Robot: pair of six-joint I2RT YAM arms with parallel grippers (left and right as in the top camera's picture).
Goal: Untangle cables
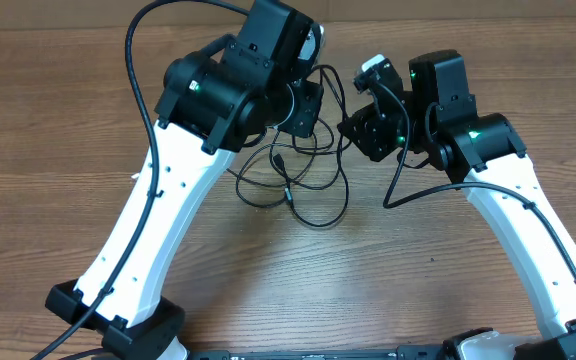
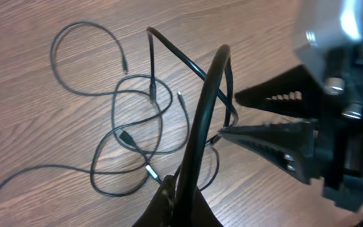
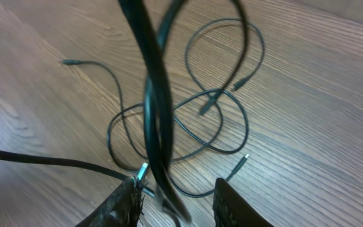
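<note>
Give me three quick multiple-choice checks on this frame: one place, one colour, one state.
1. Where do the cables mostly lie?
A. on the table between the two arms
B. in a bin
C. on the floor
2. Cable colour?
A. white
B. black
C. red
3. The right gripper is:
A. shut tight
B. out of every view
C. open
Key: 1 A, the overhead view shows the loops on the wood between the arms; 2 B, every strand is black; 3 C, its wrist view shows the jaws apart.
</note>
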